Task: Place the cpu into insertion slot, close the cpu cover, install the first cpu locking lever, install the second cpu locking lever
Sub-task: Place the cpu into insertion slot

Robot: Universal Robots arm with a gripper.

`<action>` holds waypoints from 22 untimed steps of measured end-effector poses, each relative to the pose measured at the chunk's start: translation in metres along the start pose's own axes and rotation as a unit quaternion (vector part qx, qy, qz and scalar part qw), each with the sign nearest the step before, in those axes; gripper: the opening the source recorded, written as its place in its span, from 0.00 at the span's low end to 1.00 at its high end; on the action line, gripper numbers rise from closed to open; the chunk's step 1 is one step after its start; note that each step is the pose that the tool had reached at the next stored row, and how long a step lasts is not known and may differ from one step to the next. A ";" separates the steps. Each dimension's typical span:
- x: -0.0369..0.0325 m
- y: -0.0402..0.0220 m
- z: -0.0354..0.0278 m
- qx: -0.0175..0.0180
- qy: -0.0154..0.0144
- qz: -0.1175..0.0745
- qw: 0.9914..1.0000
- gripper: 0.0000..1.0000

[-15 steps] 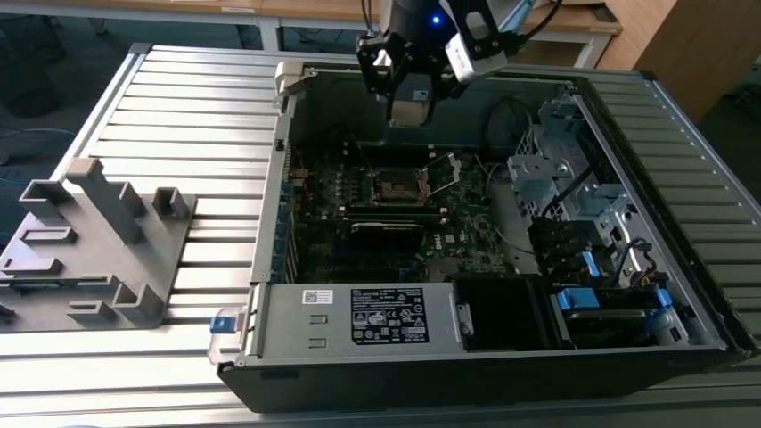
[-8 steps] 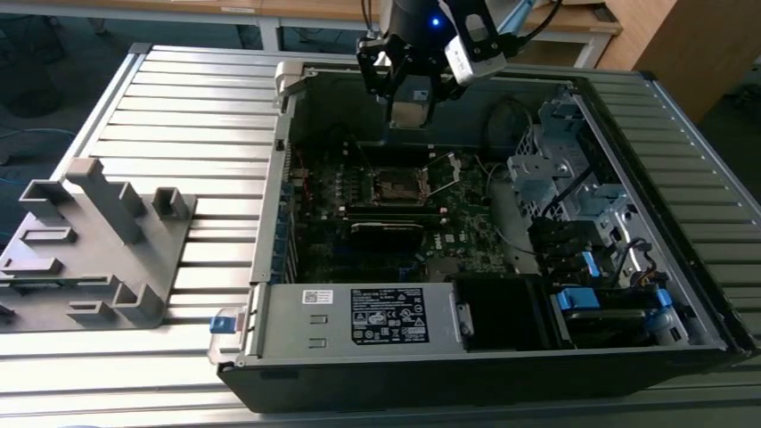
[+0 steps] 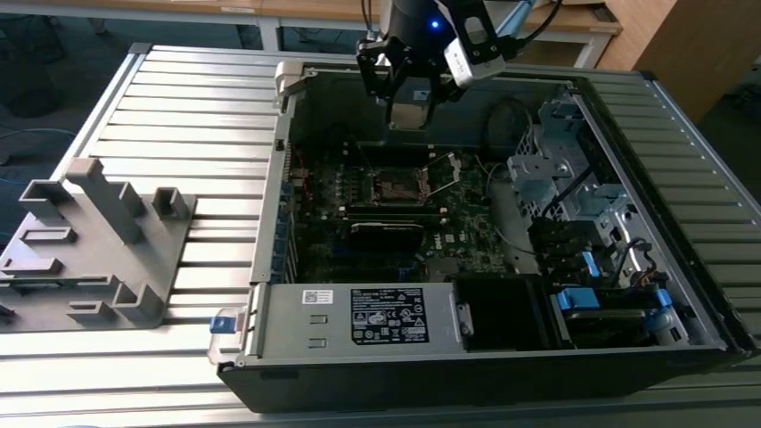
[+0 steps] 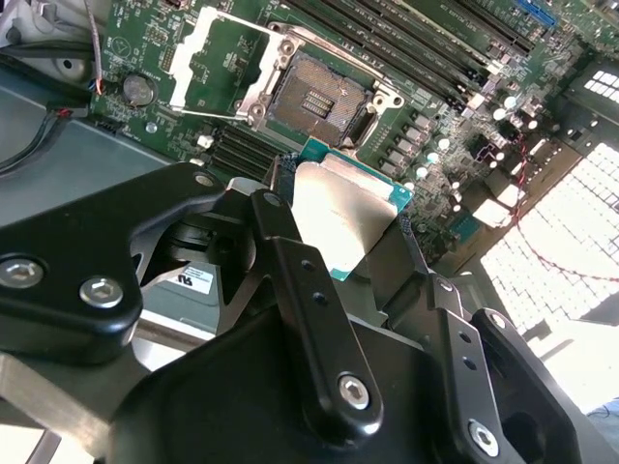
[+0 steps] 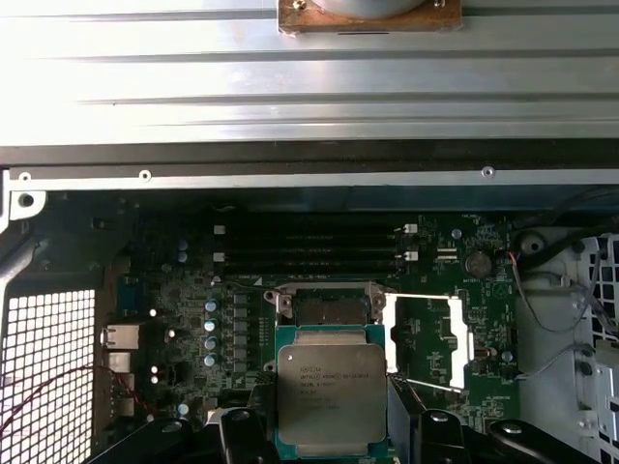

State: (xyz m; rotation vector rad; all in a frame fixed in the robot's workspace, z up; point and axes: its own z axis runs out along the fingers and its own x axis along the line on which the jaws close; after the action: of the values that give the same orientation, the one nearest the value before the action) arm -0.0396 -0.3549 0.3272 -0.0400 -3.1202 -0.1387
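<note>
robot arm at work over an open computer case (image 3: pixel 476 382) on a slatted metal table (image 3: pixel 178 98): the gripper (image 3: pixel 408 107) hangs above the board with its two black fingers (image 4: pixel 290 266) pinched against opposite edges of the cpu (image 4: pixel 350 208) — the chip is held clear of the board, its dull metal top showing in both wrist views, a thin green rim visible around it. below, on the green motherboard (image 5: pixel 184 290), the insertion slot (image 4: pixel 314 95) lies uncovered, its dark centre ringed by a thin metal rim. the cpu cover (image 4: pixel 215 60) — a silvery frame with a window cut through its middle — stands swung open just beside the slot. in the first wrist view the chip overlaps one edge of the slot, and the long black memory slots (image 5: pixel 309 246) run along the slot's opposite side. a grey moulded fixture (image 3: pixel 95 241) sits on the table, well apart from the case, toward the exterior view's left.
</note>
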 end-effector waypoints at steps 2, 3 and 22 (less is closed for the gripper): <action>0.0000 0.0000 0.0005 0.000 0.000 0.000 1.000 0.54; 0.0000 0.0000 0.0006 0.000 0.000 0.000 1.000 0.54; -0.0001 -0.0006 0.0061 0.001 0.000 0.000 1.000 0.54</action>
State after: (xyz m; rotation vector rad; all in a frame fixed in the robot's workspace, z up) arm -0.0396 -0.3549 0.3211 -0.0400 -3.1204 -0.1353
